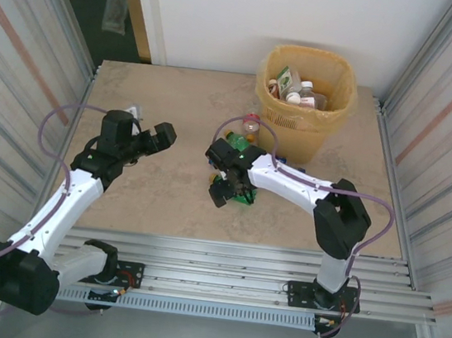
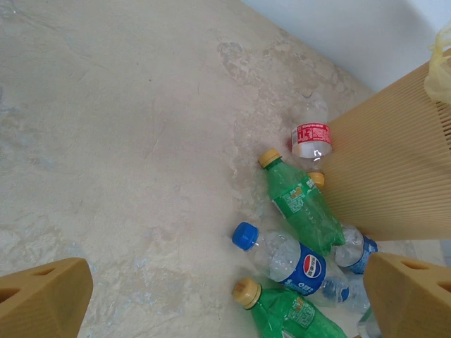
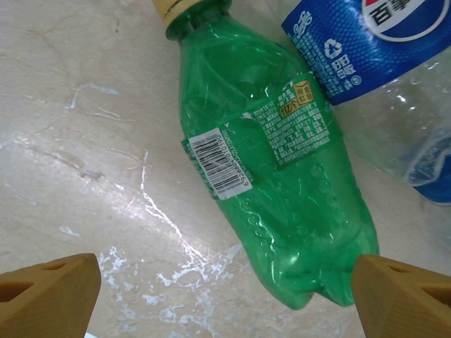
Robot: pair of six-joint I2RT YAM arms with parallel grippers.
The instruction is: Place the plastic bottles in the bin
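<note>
— Bottles (image 1: 301,91) from above: several already lie inside the bin (image 1: 297,137), and a cluster (image 1: 250,129) waits on the worktop (image 1: 147,200) at the bin's foot. Our right claw (image 1: 225,187) sits low over the ones farthest from the bin. Our left claw (image 1: 159,137) hovers well apart from the bin.

— And our left wrist view?

— Its fingers (image 2: 42,299) are spread wide with nothing between them. We see a red-labelled clear bottle (image 2: 311,134) up against the bin wall, then green bottles (image 2: 299,204) and a blue-labelled bottle (image 2: 292,262) further out from the bin.

— The right wrist?

— Fingers (image 3: 402,299) apart on either side of a crumpled green bottle (image 3: 275,183), near its base and not yet clamped. The blue-labelled bottle lies against its shoulder.

— So what worries us?

— Closing on that rounded, dented base, since we think slick plastic could squirt out or roll. The neighbour might get nudged or pinched too. And the bin is tall, so a low carry could knock its rim.
</note>
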